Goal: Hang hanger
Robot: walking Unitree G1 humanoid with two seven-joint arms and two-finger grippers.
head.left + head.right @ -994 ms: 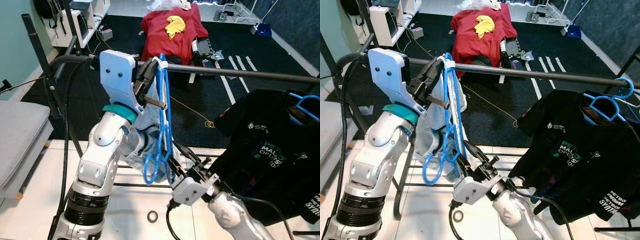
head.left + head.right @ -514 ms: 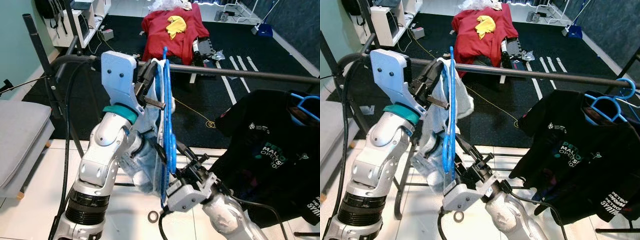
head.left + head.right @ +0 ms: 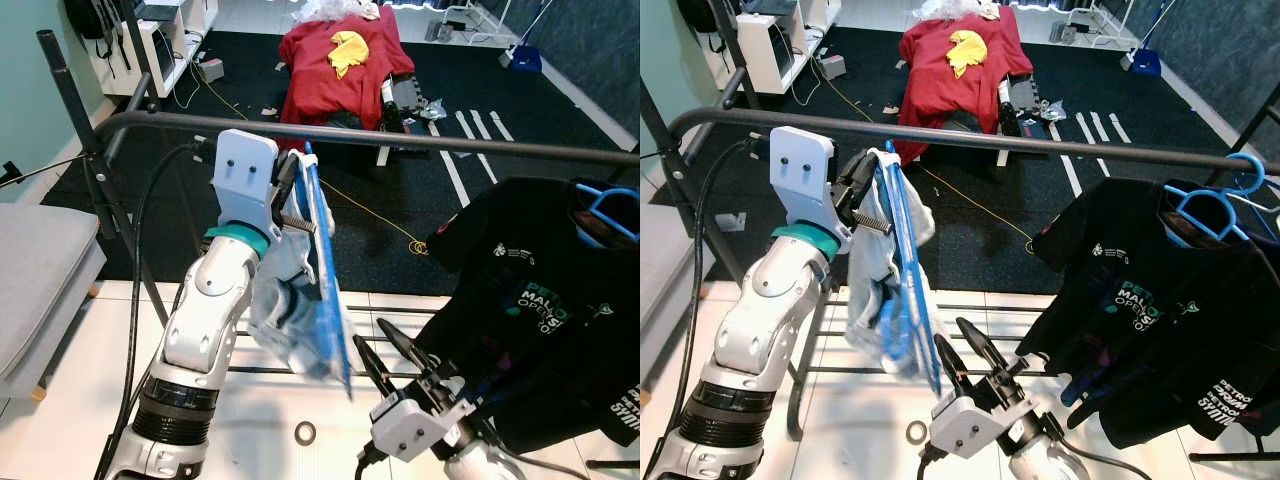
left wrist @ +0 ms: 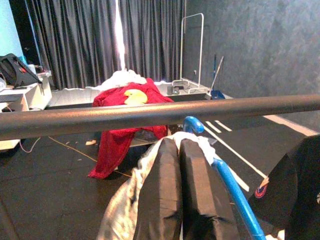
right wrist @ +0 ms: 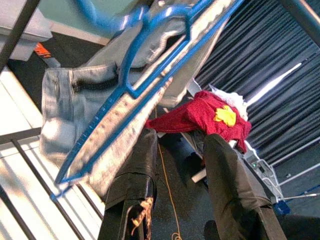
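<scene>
Low at centre right of the head view, the right tool (image 3: 385, 350) points upward with its two black fingers apart, gripping nothing, just below the garment's lower corner. Above it, at centre left, the left tool (image 3: 290, 195) has its fingers (image 4: 172, 195) pressed together on one end of the blue hanger (image 3: 322, 270), beneath the dark rail (image 3: 420, 142). Hanger is blue plastic, tilted, draped with a pale grey-blue garment (image 3: 285, 315); its hook (image 4: 192, 125) sits well below the rail, not over it. At right, a black T-shirt (image 3: 540, 310) hangs on a second blue hanger (image 3: 608, 208). Beyond, red clothing (image 3: 340, 55) lies over a low bench.
</scene>
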